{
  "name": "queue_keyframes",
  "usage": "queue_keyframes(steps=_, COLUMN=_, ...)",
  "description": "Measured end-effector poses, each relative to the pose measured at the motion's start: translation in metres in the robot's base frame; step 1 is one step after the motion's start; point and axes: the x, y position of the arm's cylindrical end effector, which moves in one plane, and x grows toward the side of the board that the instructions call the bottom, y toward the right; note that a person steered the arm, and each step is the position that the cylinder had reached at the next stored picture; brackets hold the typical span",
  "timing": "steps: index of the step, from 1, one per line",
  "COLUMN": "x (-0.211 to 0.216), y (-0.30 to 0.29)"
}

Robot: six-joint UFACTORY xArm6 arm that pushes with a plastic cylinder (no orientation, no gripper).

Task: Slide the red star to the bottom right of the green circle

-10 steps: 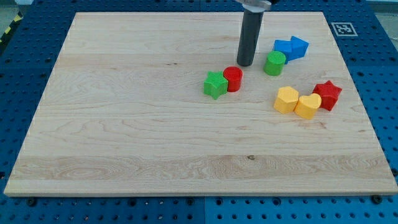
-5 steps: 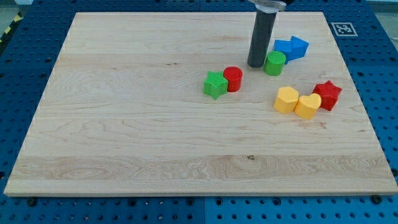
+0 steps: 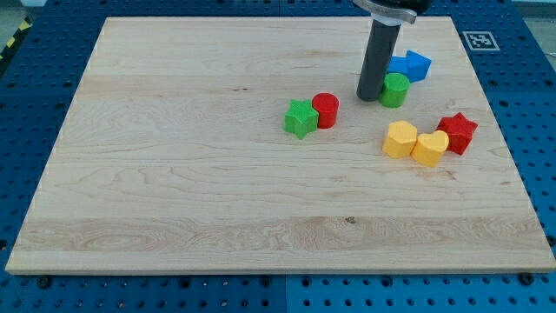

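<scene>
The red star [image 3: 458, 132] lies near the board's right edge, touching a yellow heart [image 3: 430, 148]. The green circle [image 3: 394, 89] stands up and to the left of it, against two blue blocks [image 3: 408, 66]. My tip [image 3: 370, 96] is down on the board, touching the green circle's left side. The red star is below and to the right of the green circle, a block's width or more away.
A yellow block [image 3: 400, 139] touches the yellow heart's left side. A green star [image 3: 301, 118] and a red cylinder [image 3: 326, 110] sit together at the board's middle. The wooden board [image 3: 174, 174] has its right edge close to the red star.
My tip has moved right from the red cylinder's upper side to the green circle and has pushed the circle a little to the right. The red star has not moved.
</scene>
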Motion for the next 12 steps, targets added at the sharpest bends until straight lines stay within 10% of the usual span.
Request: queue_keyframes(steps=12, x=0.124, y=0.089)
